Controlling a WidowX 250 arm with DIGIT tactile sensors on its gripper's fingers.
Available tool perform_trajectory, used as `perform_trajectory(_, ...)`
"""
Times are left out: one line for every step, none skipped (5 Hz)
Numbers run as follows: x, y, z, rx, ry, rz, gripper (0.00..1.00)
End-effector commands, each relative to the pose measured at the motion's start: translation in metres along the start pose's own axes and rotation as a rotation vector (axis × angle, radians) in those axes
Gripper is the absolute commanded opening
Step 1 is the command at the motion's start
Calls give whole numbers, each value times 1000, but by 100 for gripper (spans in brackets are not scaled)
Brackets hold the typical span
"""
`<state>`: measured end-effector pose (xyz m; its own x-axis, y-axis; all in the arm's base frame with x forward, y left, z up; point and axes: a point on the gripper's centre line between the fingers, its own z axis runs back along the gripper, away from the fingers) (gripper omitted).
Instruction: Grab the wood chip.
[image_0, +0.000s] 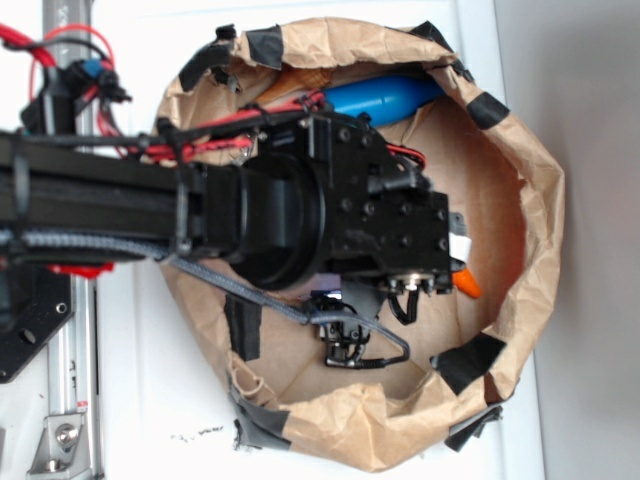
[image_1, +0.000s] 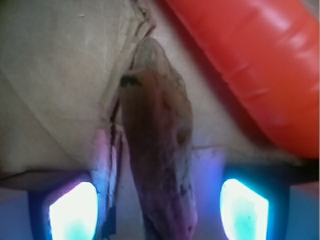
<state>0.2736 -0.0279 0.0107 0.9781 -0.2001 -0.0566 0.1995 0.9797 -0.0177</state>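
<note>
end effector (image_1: 157, 200) is open, its 2 lit pads on either side of the wood chip (image_1: 157, 165), not yet touching it. the chip lies flat on the brown paper (image_1: 55, 85) inside the paper-walled nest (image_0: 530, 230) on the desk, with the orange carrot (image_1: 255, 65) just beside it. closing off-centre could likely snag the paper fold or nudge the carrot, letting the thin chip slip out.

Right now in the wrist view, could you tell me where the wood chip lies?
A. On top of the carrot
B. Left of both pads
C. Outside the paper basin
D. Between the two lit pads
D: the wood chip runs down between the glowing pads, with the orange carrot apart at its upper right.
</note>
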Motion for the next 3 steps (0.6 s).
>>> perform_trajectory(4,1,0,5,-43,20,0)
perform_trajectory(7,9,12,7,-63,49,0)
perform_trajectory(5,16,35,27,-90,81,0)
